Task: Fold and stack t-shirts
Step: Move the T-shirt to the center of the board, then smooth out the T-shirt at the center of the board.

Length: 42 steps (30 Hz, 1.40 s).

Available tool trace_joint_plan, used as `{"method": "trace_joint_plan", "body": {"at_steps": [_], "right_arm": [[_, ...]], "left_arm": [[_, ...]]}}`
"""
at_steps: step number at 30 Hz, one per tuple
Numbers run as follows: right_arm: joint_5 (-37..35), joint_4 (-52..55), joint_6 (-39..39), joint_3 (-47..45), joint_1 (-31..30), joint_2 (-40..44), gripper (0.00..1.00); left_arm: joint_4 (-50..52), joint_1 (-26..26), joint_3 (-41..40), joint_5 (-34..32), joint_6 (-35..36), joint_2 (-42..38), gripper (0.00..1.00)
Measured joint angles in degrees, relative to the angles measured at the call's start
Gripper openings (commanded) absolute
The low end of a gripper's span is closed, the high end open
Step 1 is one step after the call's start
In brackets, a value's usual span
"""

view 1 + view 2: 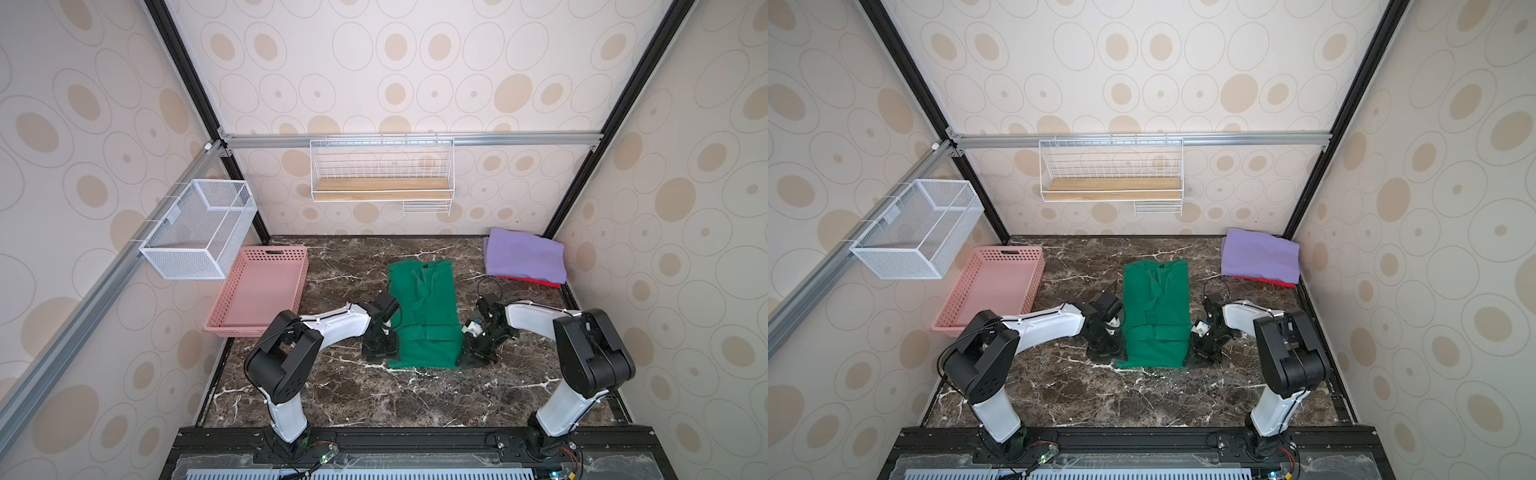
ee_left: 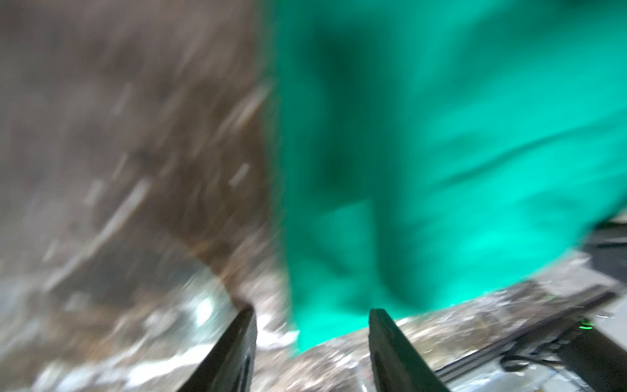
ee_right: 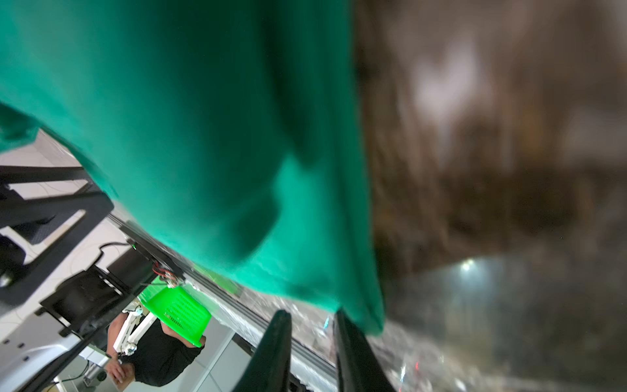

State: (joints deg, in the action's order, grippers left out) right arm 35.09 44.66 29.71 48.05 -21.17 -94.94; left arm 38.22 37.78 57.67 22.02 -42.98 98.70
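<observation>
A pink basket (image 1: 274, 251) stands along the left edge of the table (image 1: 353, 395). Next to it, the left gripper (image 1: 380, 351) is low at the near left corner of the green t-shirt (image 1: 422, 307). Its blurred wrist view shows the jaws apart, with the hem corner reaching into the gap unclamped. The shirt lies mid-table as a narrow strip, collar toward the far edge. At its near right corner, the right gripper (image 1: 471, 357) has its jaws narrowly parted, and no cloth shows between them. In the far right corner a lavender t-shirt (image 1: 525, 257) lies folded on a red t-shirt (image 1: 536, 281). The step looks like pinching both hem corners for the crosswise fold. Each claw should take every layer, both should shut at once, then lift level and carry the hem to the collar.
</observation>
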Motion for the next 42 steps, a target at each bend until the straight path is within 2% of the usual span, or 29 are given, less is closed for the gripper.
{"method": "trace_joint_plan", "body": {"at_steps": [3,6,12,17,23,27,33,42], "right_arm": [[-0.83,2.78,-0.02,-4.66,-0.13,5.81,0.29],[-1.75,6.4,-0.22,-5.51,-0.42,9.73,0.29],[-3.06,11.19,-0.61,0.33,-0.79,12.07,0.29],[-3.3,11.04,-0.76,7.5,-1.11,5.84,0.29],[-3.28,9.84,-0.13,17.05,-4.07,-4.04,0.29],[-3.08,9.22,0.5,22.29,-7.74,-7.26,0.29],[-2.27,7.74,1.99,23.78,-11.69,-9.64,0.29],[-1.99,6.51,2.82,27.21,-12.07,-16.65,0.29]], "left_arm": [[2.01,0.52,-3.17,-0.92,-1.51,-3.19,0.56],[5.16,0.9,-3.08,-2.19,-2.71,-5.46,0.56],[11.52,0.96,7.45,-5.77,-3.37,-7.63,0.57],[12.96,1.03,15.39,-6.99,-3.34,-6.29,0.56],[15.93,1.16,16.41,-7.93,-3.02,-4.37,0.56],[17.51,1.18,16.41,-8.44,-2.71,-4.31,0.56],[19.23,1.18,16.46,-8.92,-2.21,-4.31,0.56],[20.92,1.18,16.74,-9.35,-0.94,-4.28,0.56]]}}
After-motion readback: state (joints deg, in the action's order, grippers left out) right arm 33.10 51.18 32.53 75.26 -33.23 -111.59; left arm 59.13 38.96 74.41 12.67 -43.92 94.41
